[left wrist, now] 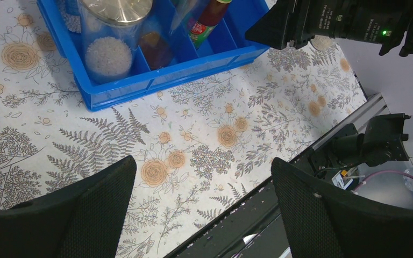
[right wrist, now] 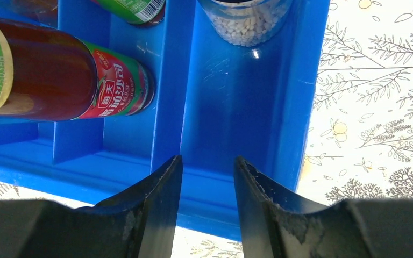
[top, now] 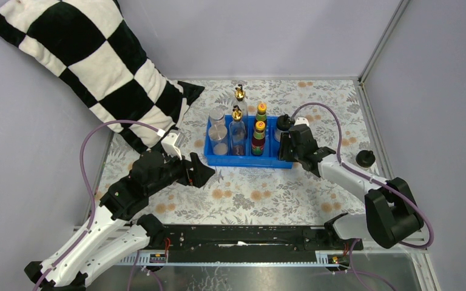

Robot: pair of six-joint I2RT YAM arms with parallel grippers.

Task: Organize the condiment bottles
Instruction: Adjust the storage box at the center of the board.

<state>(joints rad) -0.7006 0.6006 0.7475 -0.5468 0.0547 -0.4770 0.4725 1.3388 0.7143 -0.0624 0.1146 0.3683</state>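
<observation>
Our right fingers, narrowly apart and empty, hang over the blue tray's end slot near one black-capped shaker. The other shaker stands loose on the worktop beside that arm, so swinging out could topple either. Left fingers gape wide.

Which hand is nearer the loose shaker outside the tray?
Right. The right hand is over the tray's right end, left of the shaker; the left hand is off the tray's near-left corner, farther away.
</observation>
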